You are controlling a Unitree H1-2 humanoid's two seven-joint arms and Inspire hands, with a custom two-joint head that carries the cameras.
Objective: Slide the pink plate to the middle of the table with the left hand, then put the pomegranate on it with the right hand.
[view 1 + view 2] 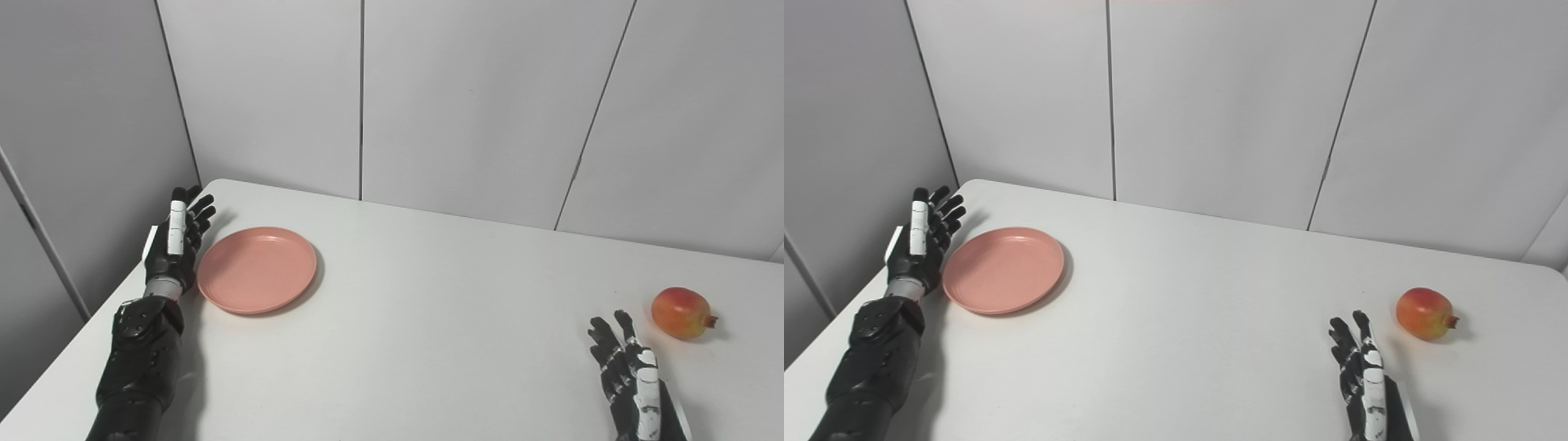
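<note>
A pink plate point(257, 269) lies flat on the white table point(429, 318) at the left side. My left hand point(174, 239) is open, fingers spread, standing just left of the plate's rim, close to or touching it. A red-yellow pomegranate point(681, 313) sits on the table at the right. My right hand point(631, 373) is open and empty, a little in front and to the left of the pomegranate, apart from it. The same scene shows in the right eye view, with the plate point(1003, 269) and pomegranate point(1424, 313).
Grey wall panels point(478, 104) stand behind the table and along its left side. The table's left edge point(86, 343) runs close beside my left arm.
</note>
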